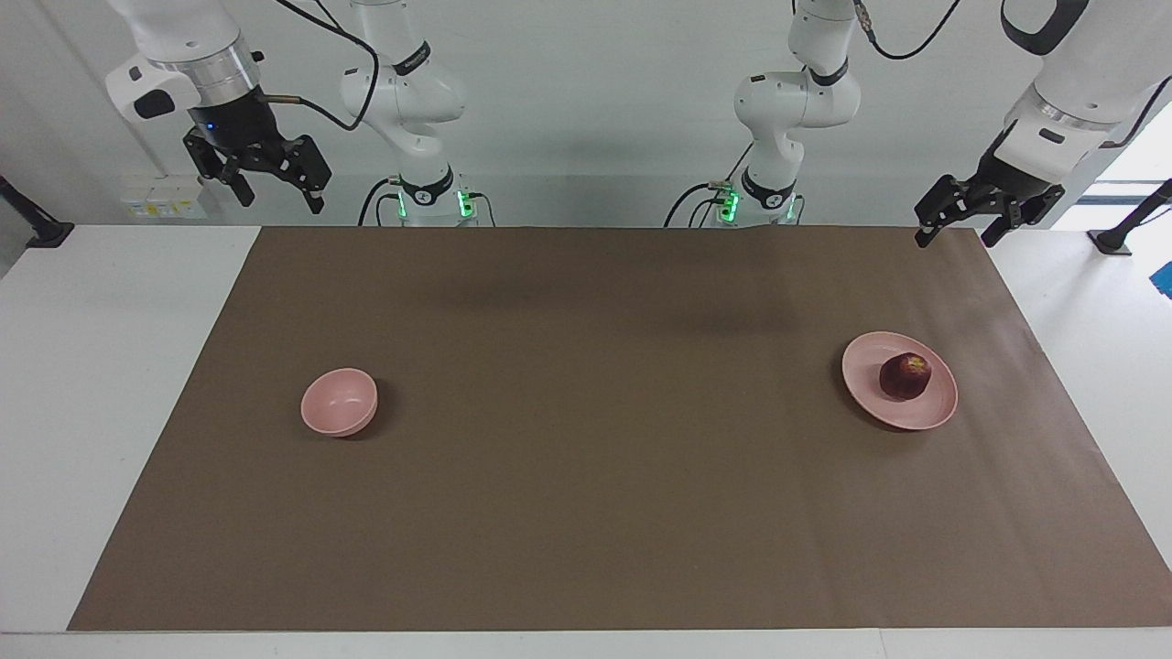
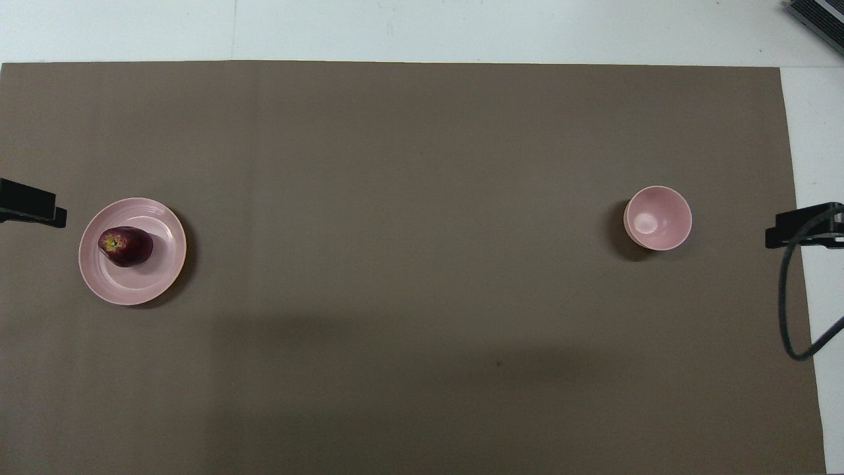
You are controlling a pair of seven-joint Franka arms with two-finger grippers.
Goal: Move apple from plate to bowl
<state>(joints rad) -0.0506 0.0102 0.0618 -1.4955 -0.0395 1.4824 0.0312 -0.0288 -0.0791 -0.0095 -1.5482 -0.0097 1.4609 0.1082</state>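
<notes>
- The apple (image 1: 906,375), round, glossy dark maroon with a yellowish stem dimple, sits on the plate (image 1: 870,394).
- The plate is wide, shallow, smooth pale pink, toward the left arm's end of the matte brown mat (image 1: 595,513).
- The bowl (image 1: 339,402), small, deep, pink, stands well apart, toward the right arm's end.
- Left gripper (image 1: 952,227) and right gripper (image 1: 277,195) hang raised over the middle of the mat's left and right ends, fingers spread, empty.

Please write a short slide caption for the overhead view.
Small dark red apple on wide pale pink plate; small deep pink bowl empty at the right arm's end.
</notes>
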